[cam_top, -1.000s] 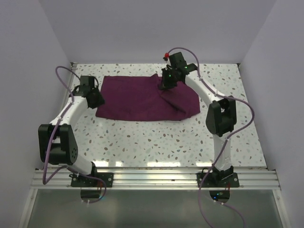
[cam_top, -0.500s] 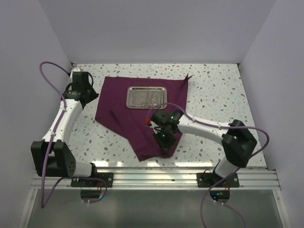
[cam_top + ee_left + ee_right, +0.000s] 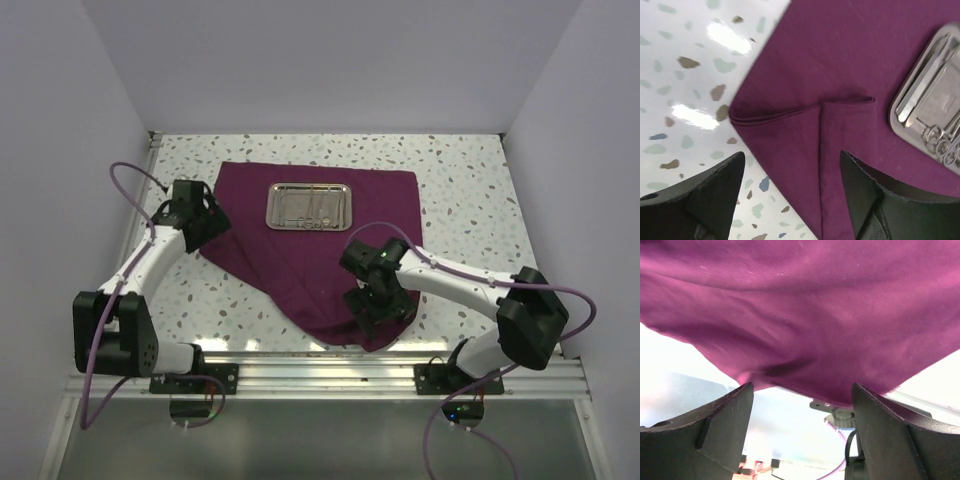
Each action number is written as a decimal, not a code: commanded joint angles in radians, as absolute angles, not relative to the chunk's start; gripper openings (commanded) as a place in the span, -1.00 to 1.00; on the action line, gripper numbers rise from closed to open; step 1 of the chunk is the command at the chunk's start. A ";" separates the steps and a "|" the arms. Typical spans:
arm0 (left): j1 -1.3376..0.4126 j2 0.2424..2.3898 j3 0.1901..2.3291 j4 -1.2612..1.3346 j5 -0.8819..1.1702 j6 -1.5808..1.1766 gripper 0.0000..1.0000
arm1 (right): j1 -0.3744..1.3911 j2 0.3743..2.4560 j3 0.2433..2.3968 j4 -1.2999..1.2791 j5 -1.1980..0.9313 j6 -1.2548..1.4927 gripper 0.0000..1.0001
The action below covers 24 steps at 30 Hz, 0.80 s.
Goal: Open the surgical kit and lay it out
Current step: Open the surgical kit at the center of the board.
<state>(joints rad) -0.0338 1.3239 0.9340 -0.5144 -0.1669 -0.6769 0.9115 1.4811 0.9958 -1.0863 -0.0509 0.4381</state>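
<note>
One cloth (image 3: 300,265), left end effector (image 3: 791,165) over fold, right end effector (image 3: 802,390) at edge

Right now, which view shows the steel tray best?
Top external: the whole tray shows, lying on the purple cloth. Left wrist catches only one end of it, close up, with instruments inside. Right wrist shows cloth only, no tray.

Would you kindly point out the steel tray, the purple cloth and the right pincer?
steel tray (image 3: 940,100): left wrist view, its bare floor.
purple cloth (image 3: 300,265): top external view, its flat middle.
right pincer (image 3: 801,389): right wrist view, midway between its open fingertips.
</note>
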 commanded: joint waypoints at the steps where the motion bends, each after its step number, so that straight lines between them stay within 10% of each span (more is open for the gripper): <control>1: -0.093 1.403 0.936 -0.419 -0.111 -0.658 0.61 | 0.913 1.471 1.098 -1.141 -0.002 0.479 0.65; 11: -0.170 1.678 1.037 -0.339 -0.112 -0.638 0.51 | 0.910 1.427 1.244 -1.236 0.098 0.499 0.68; 24: -0.173 1.792 1.130 -0.305 -0.087 -0.643 -0.13 | 0.897 1.439 1.318 -1.282 0.164 0.506 0.69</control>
